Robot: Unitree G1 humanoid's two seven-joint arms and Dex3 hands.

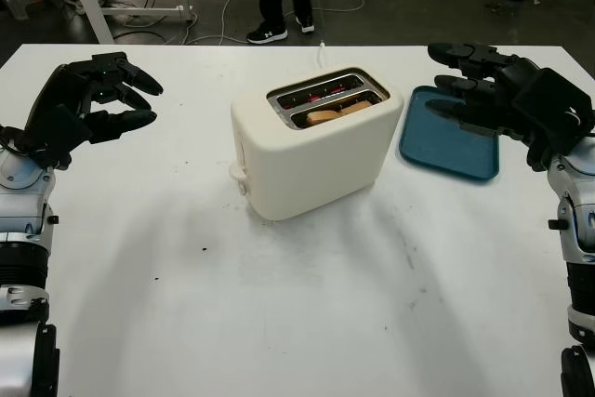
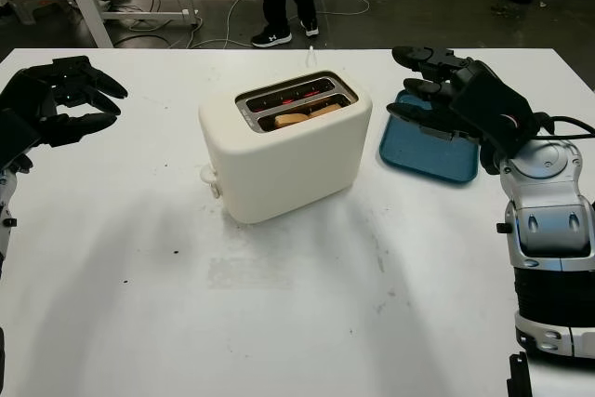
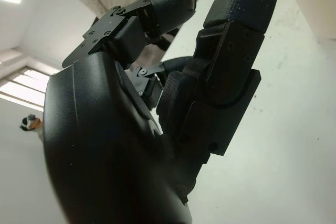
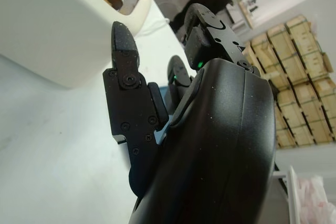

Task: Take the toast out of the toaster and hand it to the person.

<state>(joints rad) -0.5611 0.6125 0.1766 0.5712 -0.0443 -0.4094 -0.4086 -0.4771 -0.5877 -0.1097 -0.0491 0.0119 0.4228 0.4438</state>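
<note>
- You see the white worktop (image 1: 307, 323) carrying the cream toaster (image 1: 311, 151) at its middle, a blue tray (image 1: 446, 146) just beside it.
- Your left hand (image 1: 88, 104) and right hand (image 1: 493, 95) hover either side, open, holding nothing.
- The toast (image 1: 337, 113) sits in the near slot; reaching in is likely your next move.

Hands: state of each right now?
Left hand: open, holding nothing, left of the toaster.
Right hand: open, holding nothing, above the blue tray.

Bright, even overhead light falls on the white tabletop (image 1: 307, 304). The toaster (image 1: 311, 141) casts only a soft, faint shadow toward the near edge. In the left wrist view a ceiling light glares.
</note>
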